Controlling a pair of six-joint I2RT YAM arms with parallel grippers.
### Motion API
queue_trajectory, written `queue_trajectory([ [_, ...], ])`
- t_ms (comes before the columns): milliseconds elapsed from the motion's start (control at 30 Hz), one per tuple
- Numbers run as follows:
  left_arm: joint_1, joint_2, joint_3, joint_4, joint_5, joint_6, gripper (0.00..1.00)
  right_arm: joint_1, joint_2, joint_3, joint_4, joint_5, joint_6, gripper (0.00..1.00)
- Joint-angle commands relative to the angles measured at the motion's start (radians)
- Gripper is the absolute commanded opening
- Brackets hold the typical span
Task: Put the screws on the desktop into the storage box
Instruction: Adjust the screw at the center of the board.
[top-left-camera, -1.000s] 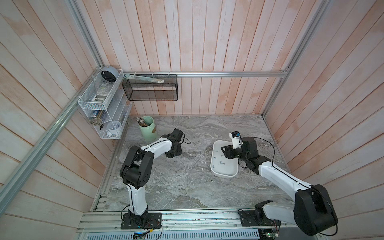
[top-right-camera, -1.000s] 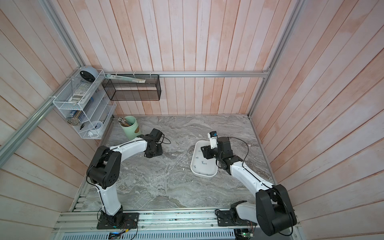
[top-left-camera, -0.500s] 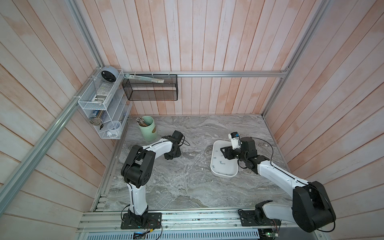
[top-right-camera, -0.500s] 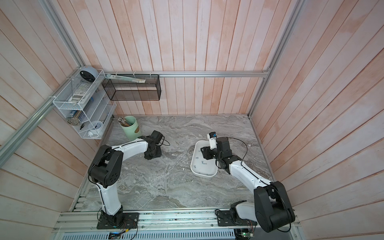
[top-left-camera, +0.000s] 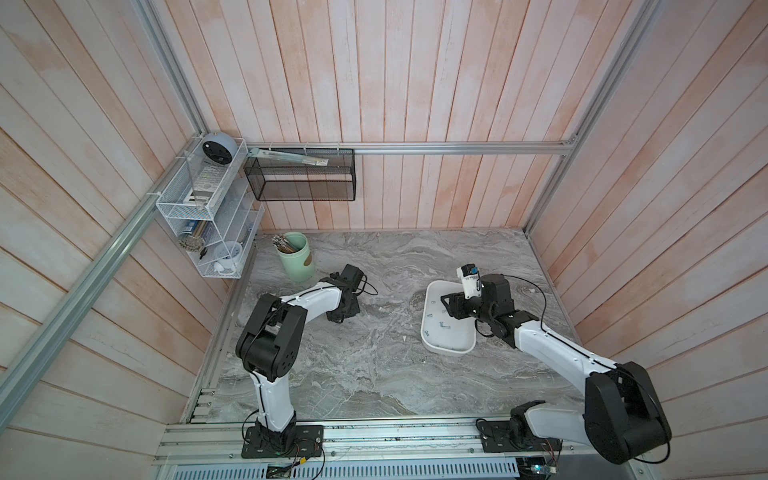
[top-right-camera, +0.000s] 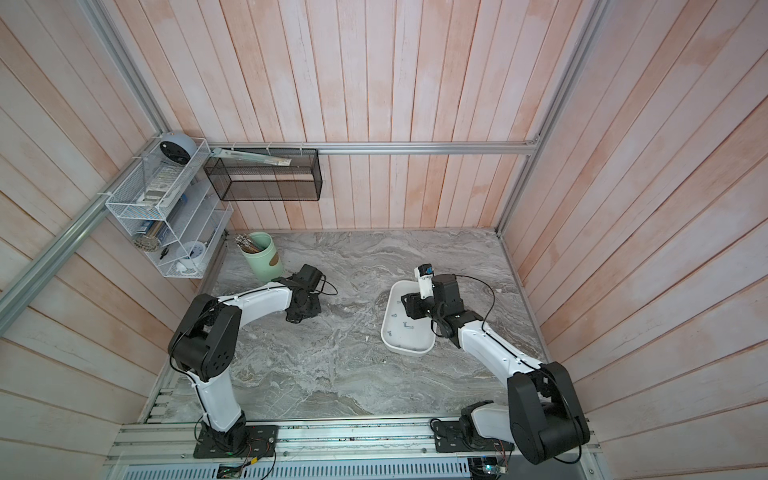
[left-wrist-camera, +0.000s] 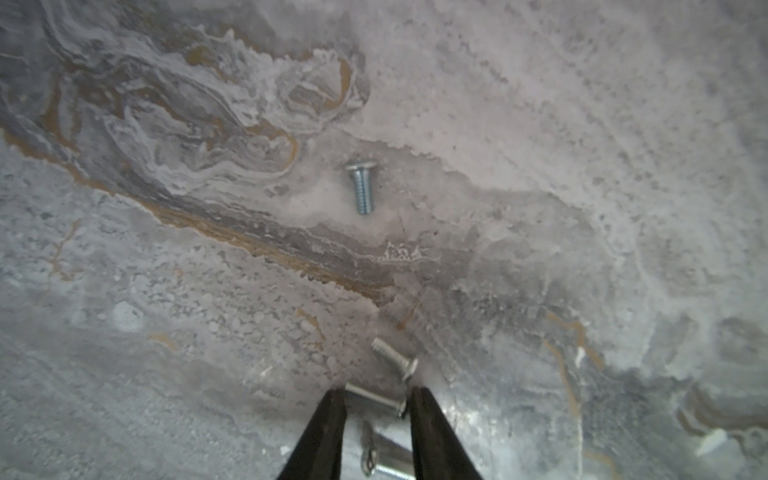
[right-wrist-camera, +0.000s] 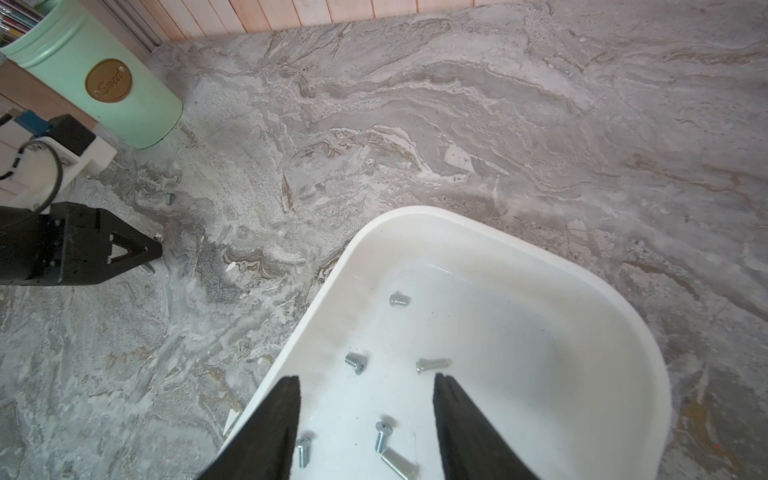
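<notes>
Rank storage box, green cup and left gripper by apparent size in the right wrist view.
storage box
green cup
left gripper
Cup and gripper are both cropped, so their order is unsure.

"Sweet" on gold oval label (right-wrist-camera: 109, 80), pale green cup (right-wrist-camera: 141, 112) (cursive script)

Grey marble-patterned desktop (top-left-camera: 374, 382) bearing a white storage box (top-left-camera: 448, 352), a pale green cup (top-left-camera: 296, 264) near the back corner, and loose screws (left-wrist-camera: 361, 189), apparently four, well apart from the box.
</notes>
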Motion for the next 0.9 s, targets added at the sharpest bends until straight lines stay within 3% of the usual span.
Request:
queue_trajectory([
  [0,0.0,0.013,-0.051,-0.073,0.062,-0.002,0.33,0.007,0.005,0.019,-0.005,-0.008,0.008,0.57],
  [367,-0.018,-0.093,-0.137,-0.104,0.067,0.0,0.37,0.008,0.017,0.021,0.001,-0.01,0.016,0.57],
  [867,-0.091,-0.07,-0.121,-0.074,0.134,0.044,0.37,0.007,0.012,0.021,-0.008,-0.005,0.019,0.58],
])
